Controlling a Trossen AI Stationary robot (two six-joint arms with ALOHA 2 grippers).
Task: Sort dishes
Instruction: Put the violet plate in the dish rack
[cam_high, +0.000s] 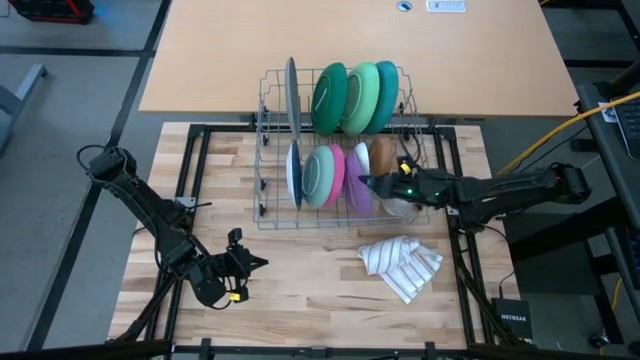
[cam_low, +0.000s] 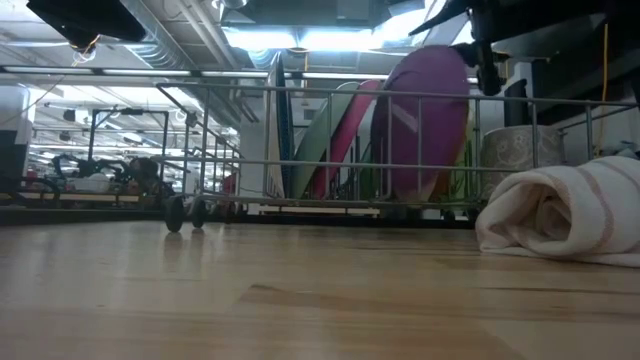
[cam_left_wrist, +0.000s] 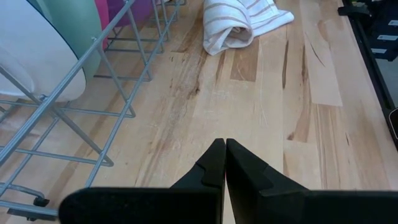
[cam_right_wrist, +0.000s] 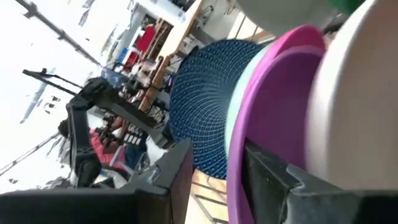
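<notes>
A wire dish rack (cam_high: 262, 150) holds the dishes on edge. Its far row has a grey plate (cam_high: 292, 95), a dark green one (cam_high: 328, 98), a light green one (cam_high: 360, 97) and a teal one (cam_high: 385, 95). Its near row has a blue plate (cam_right_wrist: 205, 112), a pale teal one (cam_high: 322, 175), a pink one (cam_high: 338, 172) and a purple plate (cam_high: 358, 190), all standing in the wire slots. My right gripper (cam_high: 365, 182) hovers open at the purple plate's top rim (cam_right_wrist: 239, 155), one finger on each side. My left gripper (cam_left_wrist: 225, 149) is shut over bare table near the front left. My right gripper stands open astride the purple plate's upper rim (cam_right_wrist: 236, 180), coming roughly level from the table's right. One finger (cam_right_wrist: 273, 180) lies close against the rim; whether it touches I cannot tell. The plate stands on edge in the rack.
A striped white cloth (cam_high: 400, 265) lies bunched on the table in front of the rack's right end. A clear glass cup (cam_low: 515, 155) stands at the rack's right end. A tan tabletop (cam_high: 350, 40) lies beyond the rack. Bare wood stretches between my left gripper and the cloth.
</notes>
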